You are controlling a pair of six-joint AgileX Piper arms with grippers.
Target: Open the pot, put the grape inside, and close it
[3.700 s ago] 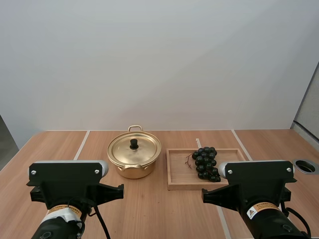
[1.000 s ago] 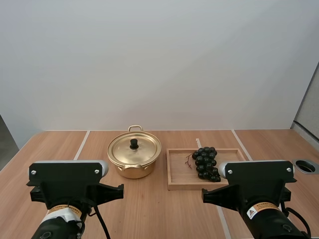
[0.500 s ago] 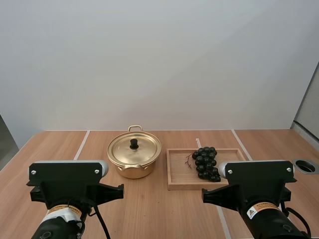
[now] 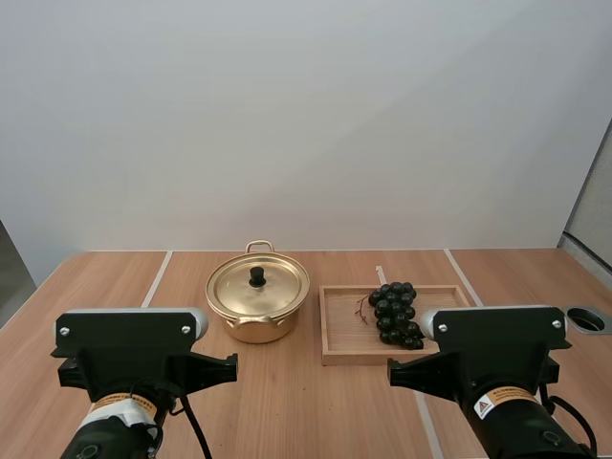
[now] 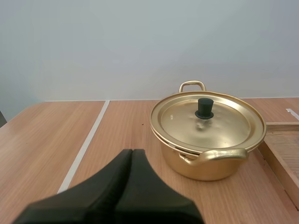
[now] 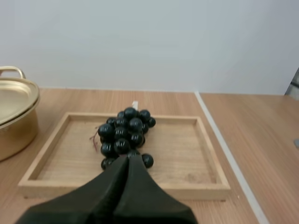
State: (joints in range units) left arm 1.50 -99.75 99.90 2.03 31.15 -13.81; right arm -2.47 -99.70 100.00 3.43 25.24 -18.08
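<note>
Left gripper (image 5: 131,151) had its fingers pressed together into one dark wedge, empty, touching nothing. Gold pot (image 5: 208,137) sat ahead of it at about 1 o'clock, lid (image 5: 205,122) on, black knob (image 5: 204,108) upright. Right gripper (image 6: 129,157) was likewise closed flat and empty, tips lined up with the near end of the grape bunch (image 6: 124,133); contact could not be told. Grape bunch lay in the wooden tray (image 6: 70,158), at 3 o'clock from the pot, on the table (image 4: 287,411).
</note>
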